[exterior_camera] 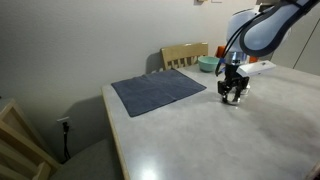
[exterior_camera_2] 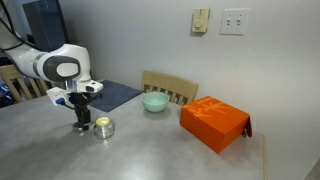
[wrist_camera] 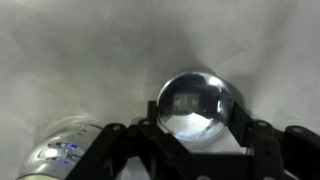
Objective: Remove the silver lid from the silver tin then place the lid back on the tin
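Gripping: we see the gripper (exterior_camera_2: 82,125) clamped on the silver lid (wrist_camera: 197,103), low over the tabletop (exterior_camera_2: 150,155), toward its chair-side edge.
Tin: the silver tin (exterior_camera_2: 103,127) stands uncovered just beside it.
Risk: we fear a tilted or off-centre landing if the slick lid slips or the fingers nudge the tin.

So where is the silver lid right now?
Wrist view: the silver lid sits clamped in the gripper, off the silver tin, which stands at the picture's lower left. In an exterior view the teal bowl is farther behind.
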{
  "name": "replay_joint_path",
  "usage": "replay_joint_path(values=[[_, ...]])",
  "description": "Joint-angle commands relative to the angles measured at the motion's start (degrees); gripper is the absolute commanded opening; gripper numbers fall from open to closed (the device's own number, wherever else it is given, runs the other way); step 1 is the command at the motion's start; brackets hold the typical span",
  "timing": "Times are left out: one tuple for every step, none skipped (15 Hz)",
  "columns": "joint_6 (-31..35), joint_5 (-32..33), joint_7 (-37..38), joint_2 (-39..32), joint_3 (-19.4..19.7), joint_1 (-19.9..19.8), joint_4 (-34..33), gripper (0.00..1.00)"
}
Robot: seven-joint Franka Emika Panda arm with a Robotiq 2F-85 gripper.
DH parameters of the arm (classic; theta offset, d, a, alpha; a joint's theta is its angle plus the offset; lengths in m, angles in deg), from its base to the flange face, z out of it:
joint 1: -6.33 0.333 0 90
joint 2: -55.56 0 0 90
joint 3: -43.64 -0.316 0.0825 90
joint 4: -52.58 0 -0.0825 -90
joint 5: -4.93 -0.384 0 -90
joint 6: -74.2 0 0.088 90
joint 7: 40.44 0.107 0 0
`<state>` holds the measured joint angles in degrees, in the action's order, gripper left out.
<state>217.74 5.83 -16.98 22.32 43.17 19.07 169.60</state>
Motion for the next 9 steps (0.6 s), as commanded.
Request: replay_joint_path(values=[[5.2, 2.0, 0.0, -3.1, 1.9, 1.1, 0.3, 0.93], [5.4, 2.5, 0.1, -3.1, 2.1, 1.3, 0.4, 0.98], [5.6, 2.8, 0.2, -3.2, 2.4, 1.3, 0.5, 1.00], [5.8, 2.8, 0.3, -3.0, 2.5, 1.3, 0.7, 1.00], [6.1, 2.6, 0.1, -2.8, 2.5, 1.1, 1.0, 1.00], [6.4, 2.4, 0.3, -2.3, 2.5, 1.2, 1.3, 1.00], [6.2, 2.4, 0.6, -1.7, 2.5, 1.4, 1.7, 1.00], [6.1, 2.5, 0.8, -1.2, 2.7, 1.6, 1.9, 1.00], [6.0, 2.5, 1.0, -0.7, 2.8, 1.7, 2.2, 1.00]])
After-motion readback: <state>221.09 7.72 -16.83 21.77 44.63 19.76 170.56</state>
